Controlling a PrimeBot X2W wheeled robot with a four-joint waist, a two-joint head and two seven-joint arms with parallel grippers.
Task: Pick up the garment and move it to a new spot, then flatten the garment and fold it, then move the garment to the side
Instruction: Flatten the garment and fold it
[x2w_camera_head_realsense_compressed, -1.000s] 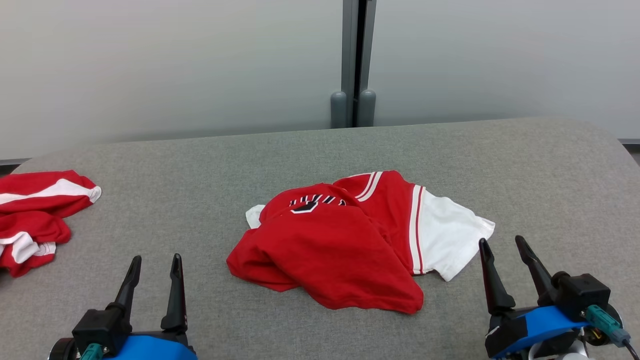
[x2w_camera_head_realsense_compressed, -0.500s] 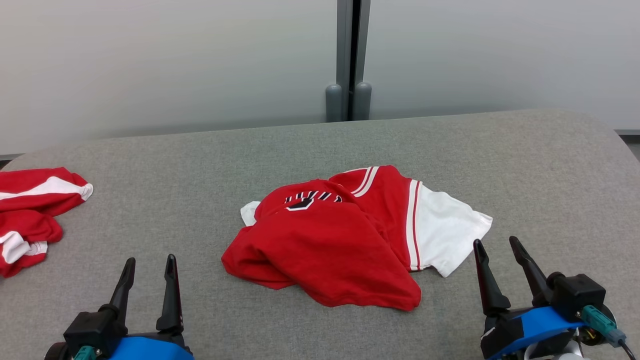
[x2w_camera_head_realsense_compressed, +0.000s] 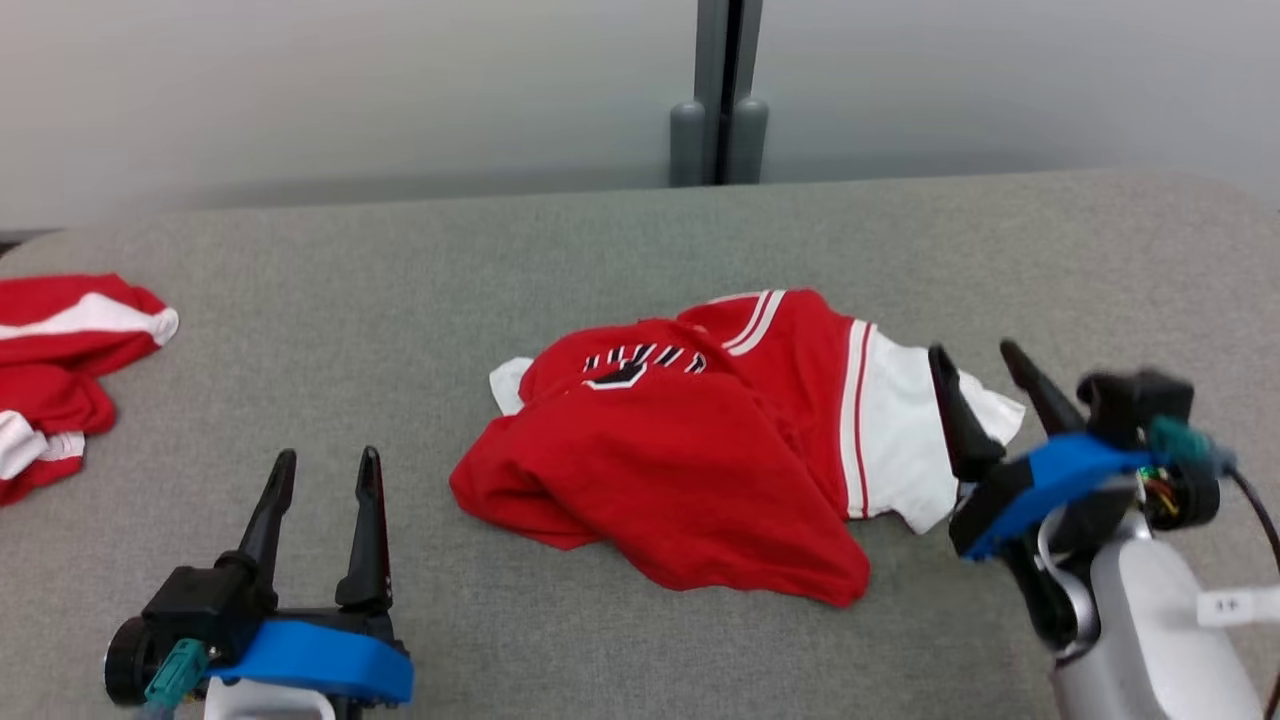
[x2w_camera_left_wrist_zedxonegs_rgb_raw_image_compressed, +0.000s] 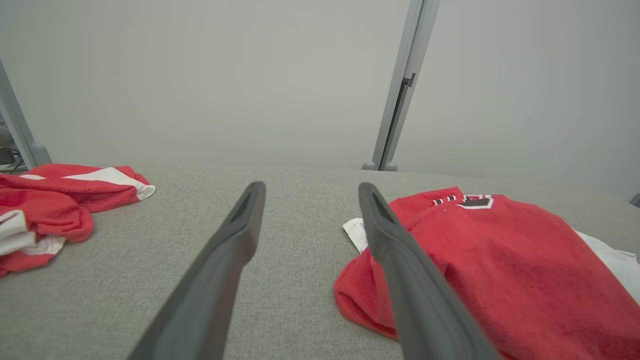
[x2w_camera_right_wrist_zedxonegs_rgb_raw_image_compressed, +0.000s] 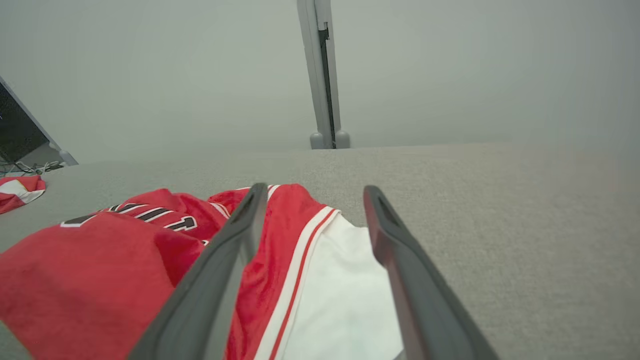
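**Right tool (x2w_camera_head_realsense_compressed: 972, 348) and left tool (x2w_camera_head_realsense_compressed: 329, 455), both spread, flanking the garment (x2w_camera_head_realsense_compressed: 690, 470)**

Right tool: the two dark fingers (x2w_camera_right_wrist_zedxonegs_rgb_raw_image_compressed: 235, 260) stand apart and hold nothing. In the head view the tips lie at the right edge of the garment's white sleeve (x2w_camera_head_realsense_compressed: 900, 440). In the right wrist view that sleeve lies between and below the fingers. Whether the tips touch the cloth cannot be told.

Left tool: the fingers are likewise apart and empty, at the near left of the tabletop (x2w_camera_head_realsense_compressed: 400, 280) and clear of the garment. In the left wrist view its right finger crosses in front of the garment's near-left edge.

Garment: a crumpled red shirt with white stripes and a dark printed emblem, lying unfolded at the middle of the tabletop. The red body is bunched toward the near side and the white sleeve is spread to the right.

Surroundings: a second red-and-white garment (x2w_camera_head_realsense_compressed: 60, 350) is heaped at the left edge of the tabletop, well apart from the first. Behind the far edge stands a pale wall (x2w_camera_head_realsense_compressed: 300, 90) with a grey upright post (x2w_camera_head_realsense_compressed: 720, 100).
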